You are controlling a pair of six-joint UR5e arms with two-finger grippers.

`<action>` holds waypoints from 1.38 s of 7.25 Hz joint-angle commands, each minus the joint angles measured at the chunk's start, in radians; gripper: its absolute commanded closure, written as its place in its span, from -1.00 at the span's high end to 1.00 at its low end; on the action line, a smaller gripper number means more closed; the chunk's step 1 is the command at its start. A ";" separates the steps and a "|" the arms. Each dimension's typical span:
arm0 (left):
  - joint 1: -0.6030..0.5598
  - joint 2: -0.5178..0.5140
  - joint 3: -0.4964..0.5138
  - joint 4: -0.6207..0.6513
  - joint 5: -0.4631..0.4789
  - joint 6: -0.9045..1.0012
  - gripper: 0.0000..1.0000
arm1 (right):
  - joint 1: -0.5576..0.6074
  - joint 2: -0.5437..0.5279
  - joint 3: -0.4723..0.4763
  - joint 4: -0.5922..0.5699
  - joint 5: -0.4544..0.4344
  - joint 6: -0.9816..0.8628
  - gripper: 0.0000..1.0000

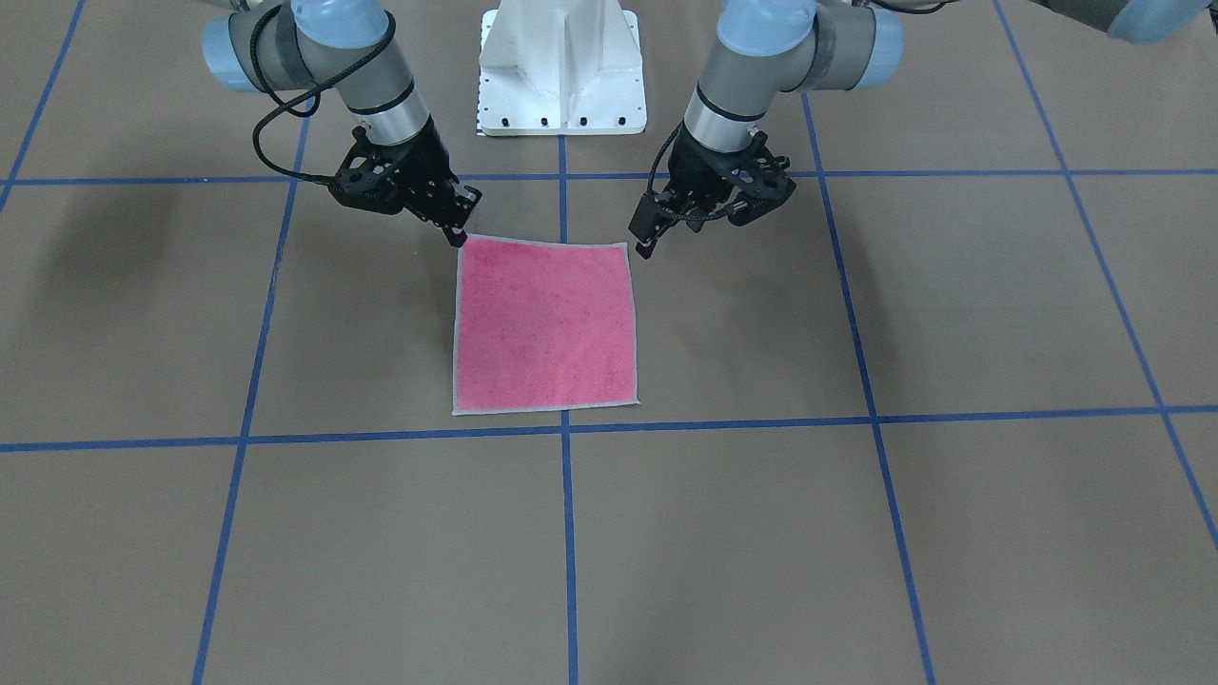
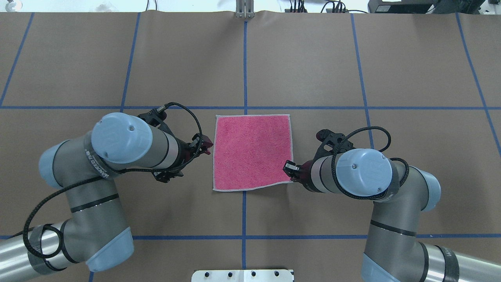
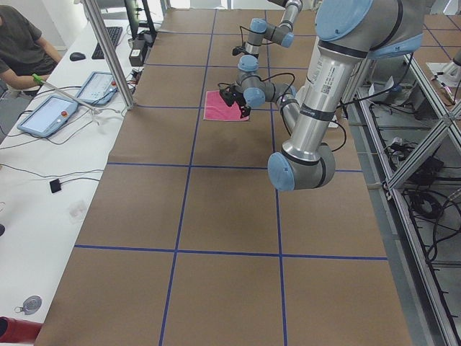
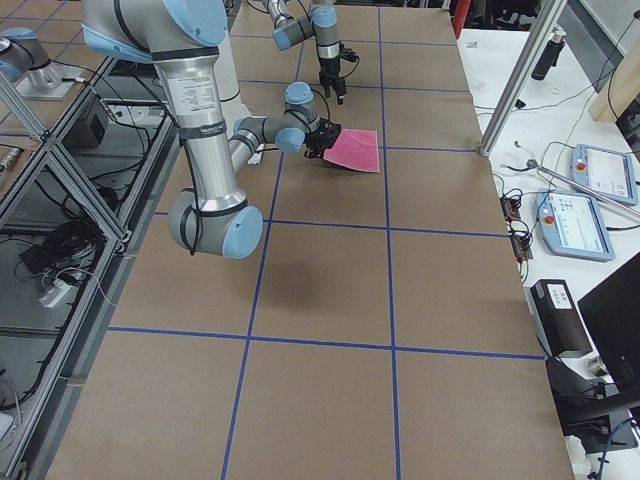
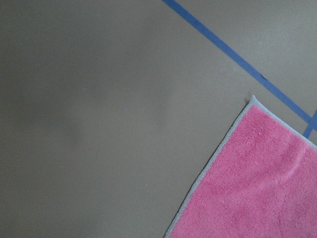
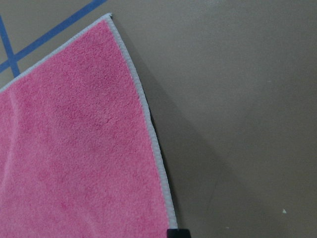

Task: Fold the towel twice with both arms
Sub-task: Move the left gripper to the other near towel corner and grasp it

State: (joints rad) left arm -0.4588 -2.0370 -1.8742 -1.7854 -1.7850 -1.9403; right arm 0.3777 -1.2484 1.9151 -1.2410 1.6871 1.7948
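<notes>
Towel (image 1: 544,328) lies pink face up on the table (image 1: 856,533), one corner lifted by the right gripper; in the front view the right gripper (image 1: 458,234) has its tip at one robot-side corner, and the left gripper (image 1: 644,245) is just beside the other; from overhead the towel sits between both grippers, the right one over its near edge; whether the left pair of jaws is spread or pinching, I cannot tell; the left wrist view shows a hemmed corner ahead; the right wrist view shows one black fingertip (image 6: 178,232) at the hem.
</notes>
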 commanded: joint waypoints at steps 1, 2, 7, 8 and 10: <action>0.058 -0.011 0.033 -0.011 0.041 -0.031 0.87 | -0.003 0.000 0.001 0.000 -0.001 0.000 -1.00; 0.078 -0.014 0.055 -0.035 0.077 -0.032 0.82 | -0.003 0.001 0.001 0.000 0.000 0.000 -1.00; 0.100 -0.068 0.150 -0.060 0.079 -0.077 0.43 | -0.002 -0.002 0.001 0.000 0.002 0.000 -1.00; 0.100 -0.068 0.155 -0.060 0.079 -0.078 0.35 | -0.002 -0.002 0.001 0.000 0.002 0.000 -1.00; 0.101 -0.069 0.155 -0.060 0.079 -0.081 0.19 | -0.002 0.000 0.001 0.000 0.002 0.000 -1.00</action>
State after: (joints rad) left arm -0.3580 -2.1053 -1.7212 -1.8453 -1.7058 -2.0206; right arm 0.3758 -1.2499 1.9160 -1.2410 1.6895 1.7948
